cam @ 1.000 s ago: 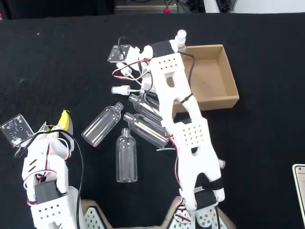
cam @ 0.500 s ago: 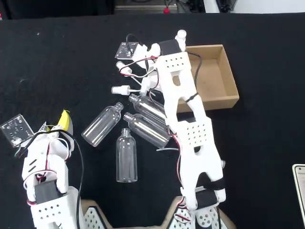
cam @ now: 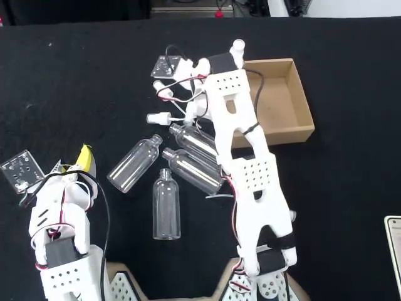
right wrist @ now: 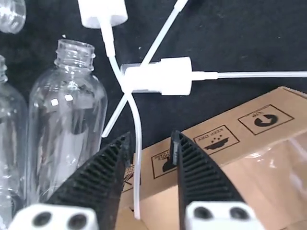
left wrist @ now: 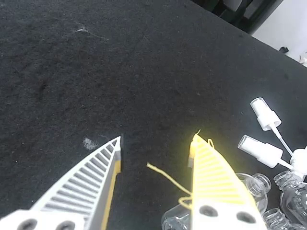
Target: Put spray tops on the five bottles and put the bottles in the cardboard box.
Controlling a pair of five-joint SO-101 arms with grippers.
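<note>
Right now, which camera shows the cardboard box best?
The high view: the box lies open from above, its inside and rim plain, one side under the right arm. The right wrist view catches a printed side of it close up.

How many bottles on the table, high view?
4 visible: leftmost bottle; nearest bottle, by the arm bases; middle bottle and far bottle, both partly under the right arm. A fifth may be hidden there.
</note>
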